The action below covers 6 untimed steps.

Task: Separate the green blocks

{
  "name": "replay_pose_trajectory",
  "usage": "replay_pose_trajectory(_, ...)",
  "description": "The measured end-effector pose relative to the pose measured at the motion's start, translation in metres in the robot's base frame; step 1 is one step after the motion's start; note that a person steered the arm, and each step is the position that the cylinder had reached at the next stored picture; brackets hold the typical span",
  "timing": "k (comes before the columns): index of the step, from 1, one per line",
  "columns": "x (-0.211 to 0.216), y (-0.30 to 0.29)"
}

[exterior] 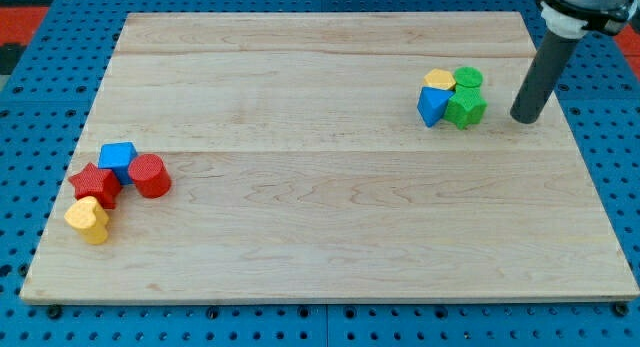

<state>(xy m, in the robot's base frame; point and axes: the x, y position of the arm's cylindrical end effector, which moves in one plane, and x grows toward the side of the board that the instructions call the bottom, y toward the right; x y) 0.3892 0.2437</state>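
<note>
Nearest the view's bottom, a yellow heart block touches a red star block, with a blue block and red cylinder beside them on the wooden board. Both green blocks, a cylinder and a star, touch near the view's top right, clustered with a yellow block and a blue triangle. My tip, a bare rod holding nothing, stands just right of the green star

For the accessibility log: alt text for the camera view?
My tip rests on a wooden board just right of a cluster of two green blocks, a yellow block and a blue block. At lower left sit two red blocks, one blue, one yellow.
</note>
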Motion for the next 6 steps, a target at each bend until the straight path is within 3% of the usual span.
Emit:
replay_pose_trajectory(3,-0.020,0.000)
replay_pose_trajectory(5,-0.074,0.002)
replay_pose_trajectory(6,-0.069,-0.005)
